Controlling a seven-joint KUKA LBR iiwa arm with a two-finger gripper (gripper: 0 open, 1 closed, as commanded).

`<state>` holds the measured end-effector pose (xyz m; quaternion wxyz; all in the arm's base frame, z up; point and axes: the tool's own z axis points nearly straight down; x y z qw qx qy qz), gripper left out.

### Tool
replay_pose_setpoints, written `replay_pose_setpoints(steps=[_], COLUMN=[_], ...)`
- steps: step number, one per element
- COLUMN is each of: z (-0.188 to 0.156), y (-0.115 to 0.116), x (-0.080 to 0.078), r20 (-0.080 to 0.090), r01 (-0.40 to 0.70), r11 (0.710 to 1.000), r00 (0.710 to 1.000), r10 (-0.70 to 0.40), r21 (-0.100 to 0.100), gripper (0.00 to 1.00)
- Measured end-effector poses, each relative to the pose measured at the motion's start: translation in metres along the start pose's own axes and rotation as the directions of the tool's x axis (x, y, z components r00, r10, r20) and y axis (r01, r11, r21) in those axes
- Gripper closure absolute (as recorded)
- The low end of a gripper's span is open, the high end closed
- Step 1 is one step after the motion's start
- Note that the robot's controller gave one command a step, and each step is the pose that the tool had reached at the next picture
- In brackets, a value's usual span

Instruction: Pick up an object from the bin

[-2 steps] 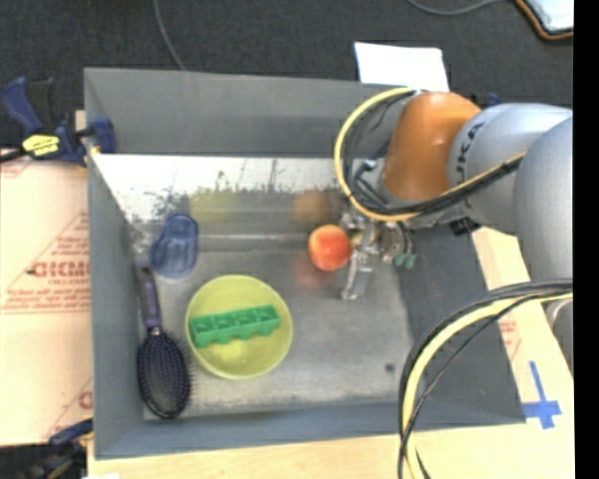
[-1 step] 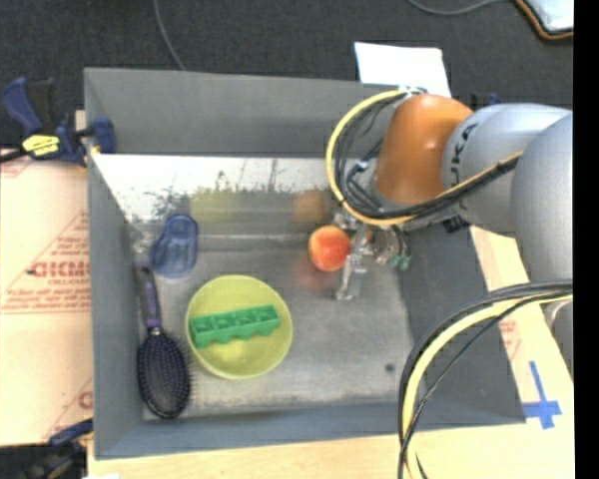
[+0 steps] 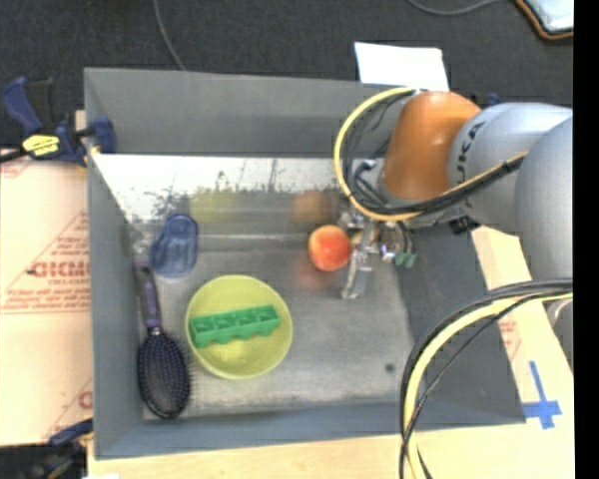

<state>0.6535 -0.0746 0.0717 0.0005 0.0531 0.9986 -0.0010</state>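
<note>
1. Hairbrush [image 3: 163, 372] near-left in bin [image 3: 339, 367]; bowl [image 3: 248, 359] beside it, holding green block [image 3: 234, 324].
2. Orange ball [image 3: 327, 248] far-centre, just left of gripper [image 3: 357, 267].
3. Jaw gap: cannot tell; no grip visible.
4. Likely step: approach. Next: centre on ball, clamp, lift.

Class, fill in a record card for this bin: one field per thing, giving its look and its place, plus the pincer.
bin: grey metal
pincer: low, right of middle, beside the orange ball
orange ball: towards the back wall
bowl: yellow-green, front middle
green block: studded, lying in the bowl
hairbrush: black head, purple handle, along the left wall
blue object: back left
</note>
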Motion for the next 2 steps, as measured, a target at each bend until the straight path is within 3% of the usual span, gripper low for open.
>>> replay_pose_setpoints(steps=[1, 2], z=[-0.0003, -0.0014], y=[0.0068, -0.0006], x=[0.0026, -0.0015], r20=[0.014, 0.007], r01=[0.036, 0.004], r11=[0.999, 1.000], r00=[0.999, 1.000], r10=[-0.036, -0.004], r21=[0.005, 0.001], gripper=[0.00, 1.00])
